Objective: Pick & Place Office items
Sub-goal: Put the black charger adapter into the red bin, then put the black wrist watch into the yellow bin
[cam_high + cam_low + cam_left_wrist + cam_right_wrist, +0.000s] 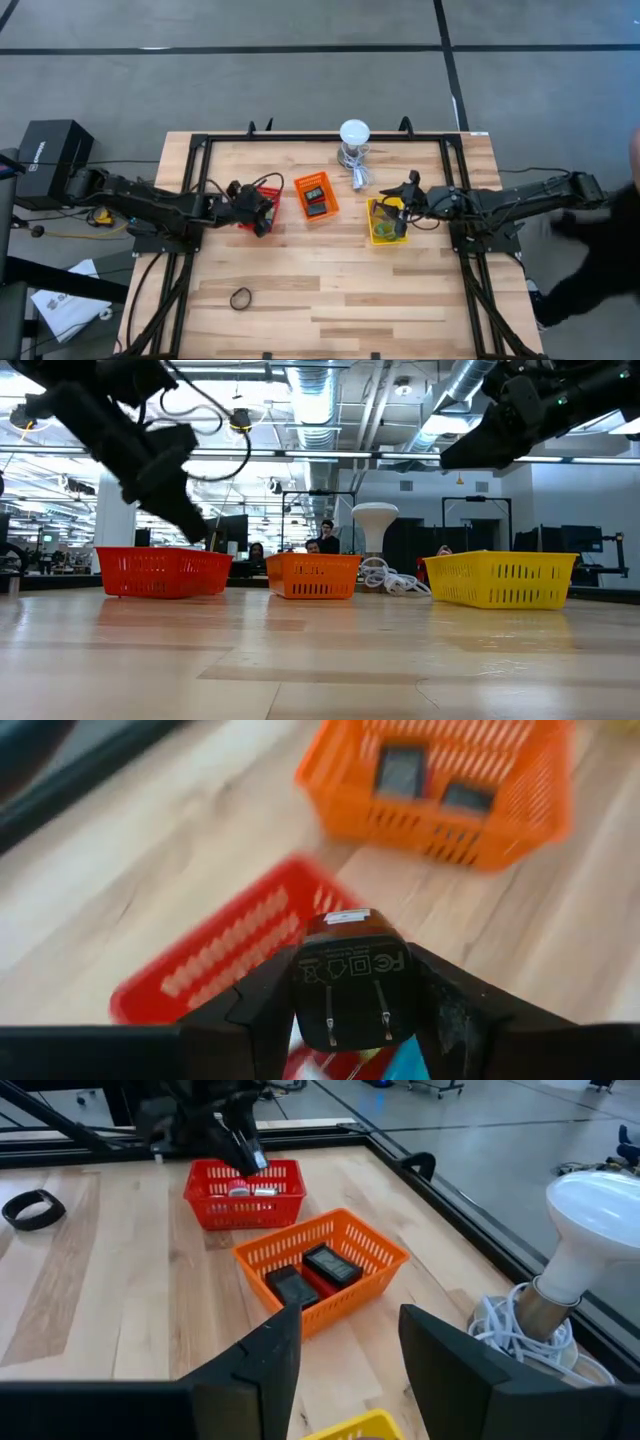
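- Three mesh baskets stood in a row on the pale wooden desk [330,300]: one red plastic basket [262,203], one orange plastic basket [316,196] and one yellow plastic basket [385,222].
- The left tool [350,1010] hung over the red basket, its two fingers clamped on one black plug-in charger block [350,982] with two metal prongs facing the wrist camera.
- The right tool [340,1350] hovered above the yellow basket's rim with its fingers parted and nothing between them.
- Two black blocks [315,1275] lay side by side in the orange basket.
- A few small pale items [248,1189] sat in the red basket; I could not tell how many.
- One black band ring [241,297] lay alone on the desk's near part, well apart from the baskets.
- One white-domed lamp [354,135] with a coiled white cable [359,175] stood behind the baskets.
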{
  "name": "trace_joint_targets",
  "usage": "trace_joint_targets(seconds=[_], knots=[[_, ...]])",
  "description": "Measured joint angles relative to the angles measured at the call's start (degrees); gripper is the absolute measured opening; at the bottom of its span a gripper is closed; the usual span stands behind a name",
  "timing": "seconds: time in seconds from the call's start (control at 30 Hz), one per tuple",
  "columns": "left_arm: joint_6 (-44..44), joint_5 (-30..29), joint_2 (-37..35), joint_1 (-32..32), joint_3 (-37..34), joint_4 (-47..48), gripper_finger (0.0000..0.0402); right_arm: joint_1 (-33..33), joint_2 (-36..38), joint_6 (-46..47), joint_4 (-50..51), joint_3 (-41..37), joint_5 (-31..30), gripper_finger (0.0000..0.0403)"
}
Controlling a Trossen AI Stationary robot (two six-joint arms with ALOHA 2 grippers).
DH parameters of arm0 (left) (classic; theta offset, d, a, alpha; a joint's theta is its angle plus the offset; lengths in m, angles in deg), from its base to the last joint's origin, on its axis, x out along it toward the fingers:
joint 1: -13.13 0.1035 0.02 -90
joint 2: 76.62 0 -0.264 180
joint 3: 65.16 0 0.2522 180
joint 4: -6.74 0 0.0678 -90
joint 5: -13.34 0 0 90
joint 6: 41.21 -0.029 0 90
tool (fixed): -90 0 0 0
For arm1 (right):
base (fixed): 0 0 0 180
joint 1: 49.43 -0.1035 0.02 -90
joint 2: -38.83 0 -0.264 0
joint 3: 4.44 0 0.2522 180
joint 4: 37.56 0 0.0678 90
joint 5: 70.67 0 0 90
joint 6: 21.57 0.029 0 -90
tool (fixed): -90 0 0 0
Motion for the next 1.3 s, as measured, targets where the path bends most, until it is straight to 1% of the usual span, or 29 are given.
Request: trace_joint_targets(seconds=[0.1, 0.33, 0.6, 0.77, 0.9, 1.03, 1.17, 1.3], knots=[[0.9, 0.0, 1.0, 0.0, 0.0, 4.0, 0.0168, 0.0, 0.0, 0.0, 0.0, 0.0, 0.0, 0.0161], [0.6, -0.2, 3.7, 0.4, 0.0, 4.5, 0.0172, 0.0, 0.0, 0.0, 0.0, 0.0, 0.0, 0.0161], [0.2, -0.2, 7.0, 1.9, 0.0, 4.9, 0.0211, 0.0, 0.0, 0.0, 0.0, 0.0, 0.0, 0.0161], [0.0, 0.3, 5.6, 1.8, 0.0, 4.8, 0.0237, 0.0, 0.0, 0.0, 0.0, 0.0, 0.0, 0.0161], [0.0, 4.1, 2.1, 1.8, 0.0, 4.9, 0.0251, 0.0, 0.0, 0.0, 0.0, 0.0, 0.0, 0.0161], [0.6, 9.9, -1.8, 1.0, 0.0, 4.8, 0.0252, 0.0, 0.0, 0.0, 0.0, 0.0, 0.0, 0.0161], [1.4, 16.0, -3.2, -3.0, 0.0, 4.7, 0.0247, 0.0, 0.0, 0.0, 0.0, 0.0, -0.1, 0.0161], [5.1, 19.6, -2.6, -9.1, 0.2, 4.5, 0.0243, 0.0, 0.0, 0.0, 0.0, 0.0, -0.1, 0.0161]])
